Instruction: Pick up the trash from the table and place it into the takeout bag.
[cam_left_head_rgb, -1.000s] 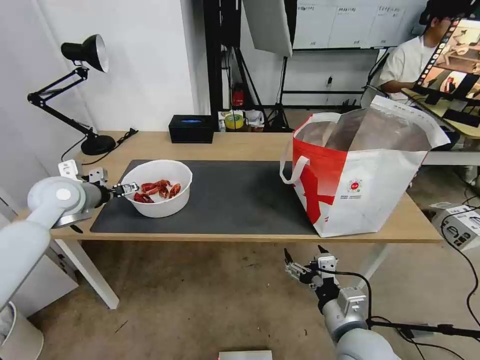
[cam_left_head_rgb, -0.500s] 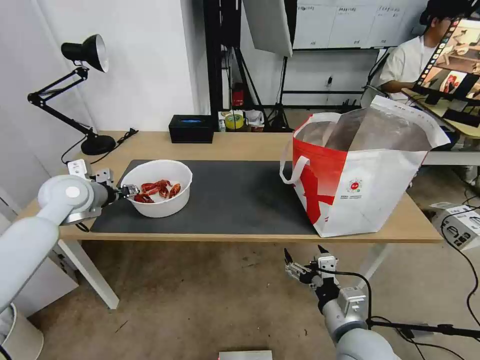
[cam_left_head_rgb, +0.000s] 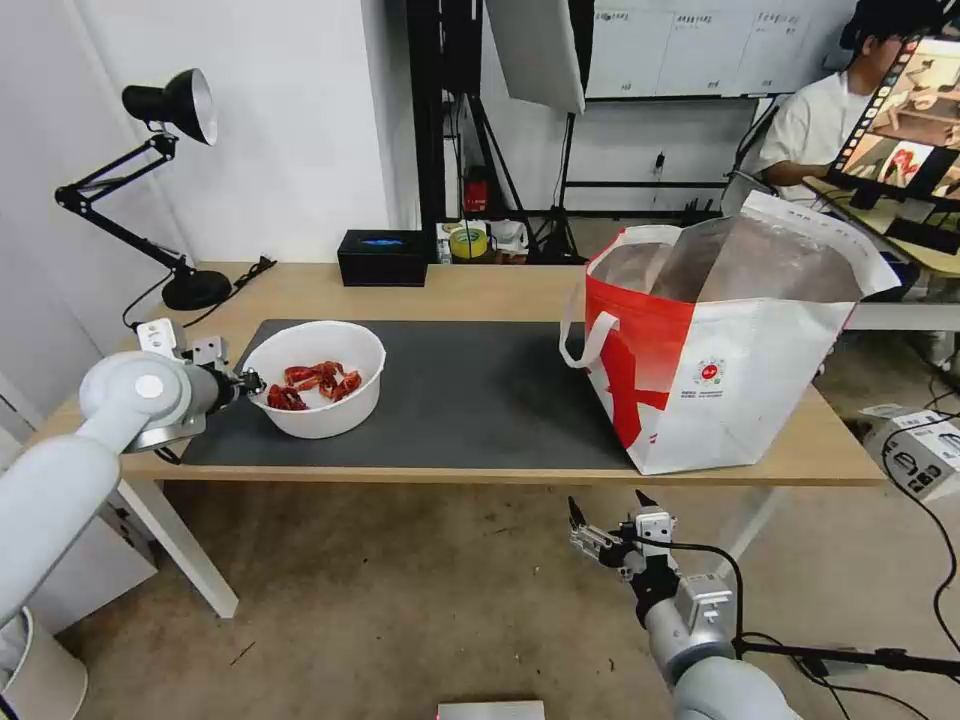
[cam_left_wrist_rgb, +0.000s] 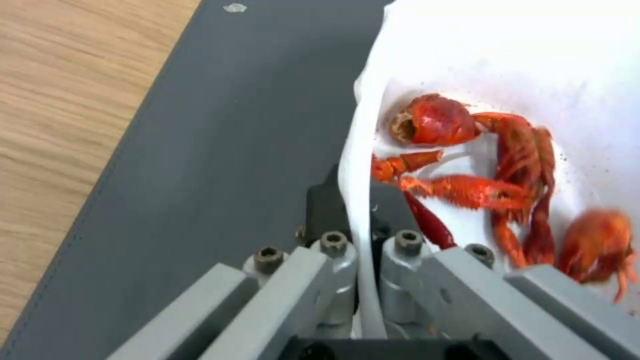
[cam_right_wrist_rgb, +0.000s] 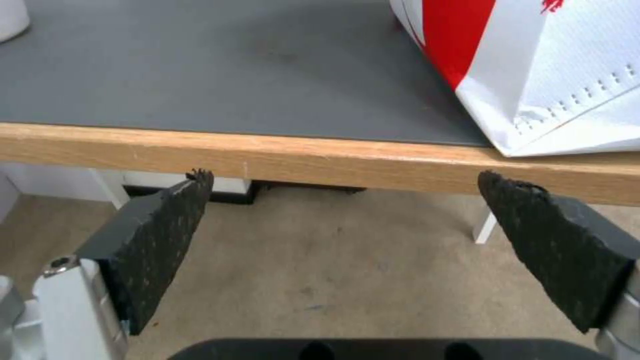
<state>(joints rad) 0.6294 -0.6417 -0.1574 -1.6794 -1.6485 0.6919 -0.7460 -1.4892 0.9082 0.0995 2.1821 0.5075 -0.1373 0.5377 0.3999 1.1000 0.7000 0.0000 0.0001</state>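
Jaws, left: pressed together on the rim of the white bowl (cam_left_head_rgb: 314, 376), 1 finger outside the wall and 1 inside, the thin white edge squeezed between them in the left wrist view.
Jaws, right: spread wide, nothing between the 2 black pads (cam_right_wrist_rgb: 160, 235).
Left gripper (cam_left_head_rgb: 248, 381): at the bowl's left side, level with the rim, its arm reaching in from the table's left end.
Right gripper (cam_left_head_rgb: 603, 524): below the front edge of the table, over the floor, pointing up toward the desk edge, well apart from the bowl.
Bowl: standing upright on the left part of the dark grey mat (cam_left_head_rgb: 470, 390), holding red crayfish shells (cam_left_wrist_rgb: 480, 170); the rim looks slightly bent where it is pinched, though that is hard to judge from so close.
Shells: a loose heap of heads, claws and legs on the bowl's floor; 1 piece lies just beside the inner finger.
Takeout bag (cam_left_head_rgb: 715, 355): standing open on the right end of the table (cam_left_head_rgb: 480, 290), red panel facing the bowl, foil lining showing, well apart from the bowl.
Mat between bowl and bag: bare.
Back of table: black desk lamp (cam_left_head_rgb: 165, 180) at the left corner, small black box (cam_left_head_rgb: 382, 257) behind the mat.
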